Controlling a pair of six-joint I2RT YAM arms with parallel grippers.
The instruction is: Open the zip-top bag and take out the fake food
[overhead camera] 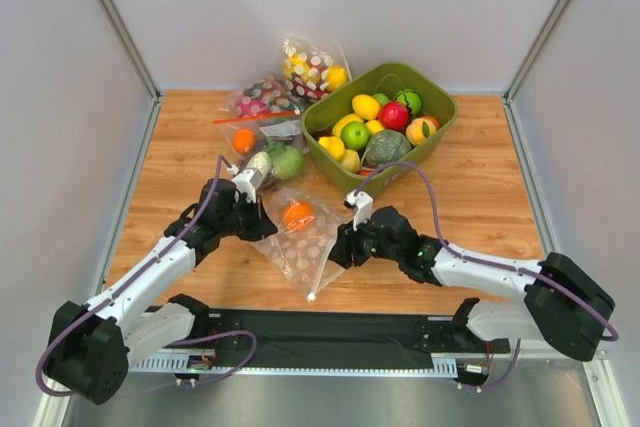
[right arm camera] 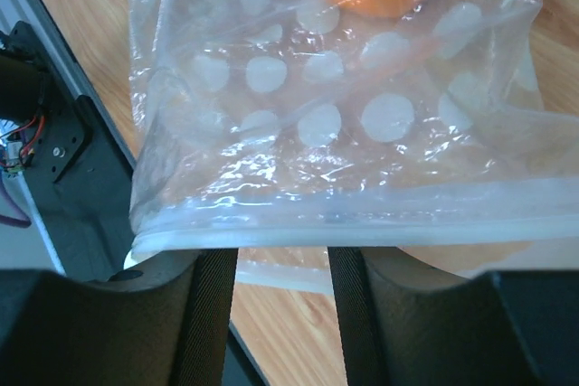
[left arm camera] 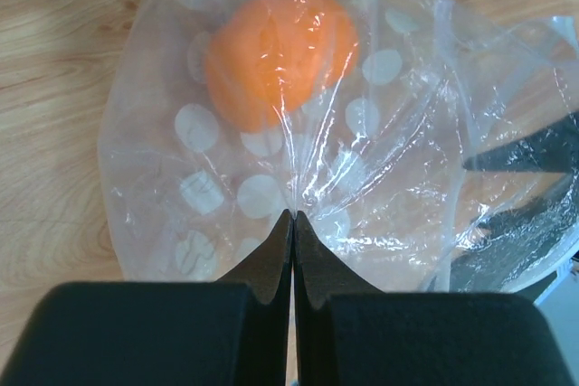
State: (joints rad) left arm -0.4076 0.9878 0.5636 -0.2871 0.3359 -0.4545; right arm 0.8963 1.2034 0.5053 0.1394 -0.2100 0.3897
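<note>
1. Top external view is showing us the zip-top bag (overhead camera: pixel 300 237) lying on the worktop (overhead camera: pixel 470 187) between the two arms, with one orange piece of fake food (overhead camera: pixel 298 214) sitting inside, toward its far end.
2. We are reading the left gripper (left arm camera: pixel 293 217) as pinching a fold of the bag's film, jaws pressed together with the crease running into their tips. The right gripper (right arm camera: pixel 282 259) is holding its jaws spread, with the zip strip (right arm camera: pixel 362 214) lying across just ahead of them, unclamped.
3. We are judging the left side to be the main risk. It is gripping thin film on the bag's side rather than the strip, so a pull may be stretching or tearing the plastic, or slipping off, instead of parting the zip.
4. If the right jaws are closing over both lips of the strip at once, we are expecting the seal to be squeezed tighter, not opened. We cannot tell whether one lip or two is lying in their path.
5. For room, we are seeing open wood to the left and right of the bag. The green bin (overhead camera: pixel 440 117) and the other bags (overhead camera: pixel 262 132) are crowding the far side, and the black base rail (overhead camera: pixel 330 327) is running near the bag's near corner.
</note>
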